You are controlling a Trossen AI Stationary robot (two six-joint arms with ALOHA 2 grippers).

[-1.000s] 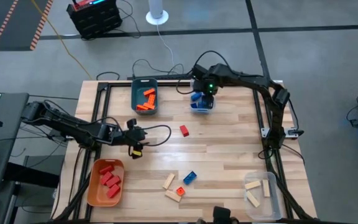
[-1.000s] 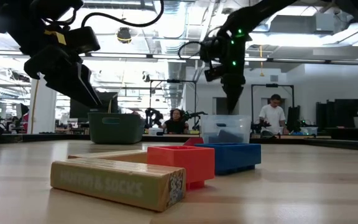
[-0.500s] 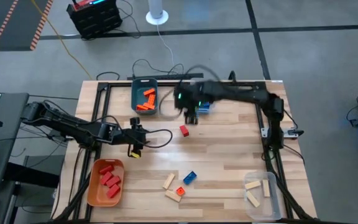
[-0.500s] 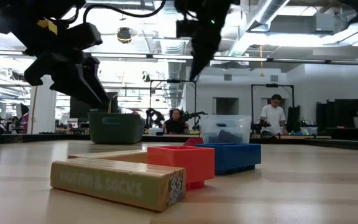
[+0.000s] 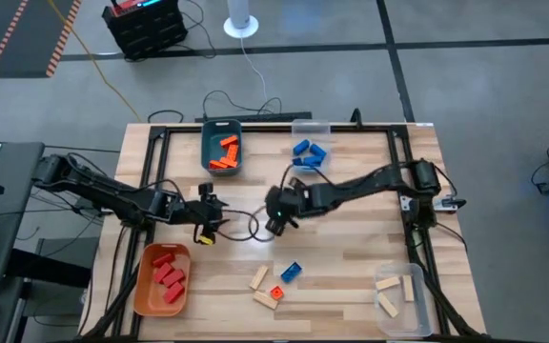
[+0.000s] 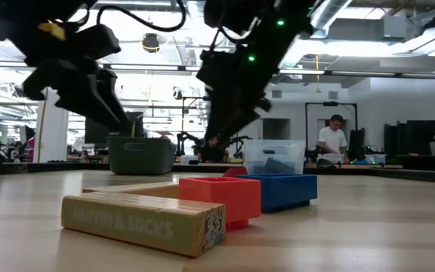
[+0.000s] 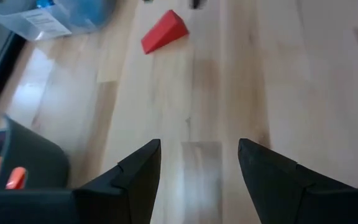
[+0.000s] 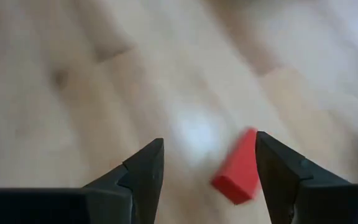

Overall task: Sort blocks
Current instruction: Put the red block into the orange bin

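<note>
A single red block [image 8: 236, 168] lies on the table's middle; it also shows in the left wrist view [image 7: 165, 31]. My right gripper [image 5: 275, 219] is open just above it. The block lies below its fingertips, and I see no touch. In the high view the gripper hides the block. My left gripper [image 5: 208, 215] is open and empty, to the left of the right one. Near the front edge lie a blue block [image 5: 291, 272], a red block [image 5: 276, 292] and two wooden blocks [image 5: 258, 277].
A teal bin [image 5: 222, 151] with orange blocks and a clear bin [image 5: 309, 152] with blue blocks stand at the far edge. An orange bin [image 5: 163, 278] with red blocks stands front left. A clear bin [image 5: 396, 292] with wooden blocks stands front right.
My right gripper has swung from over the clear bin at the far edge toward the table's near left. It now hangs low over the lone red block in the middle. The block has stayed in place.
</note>
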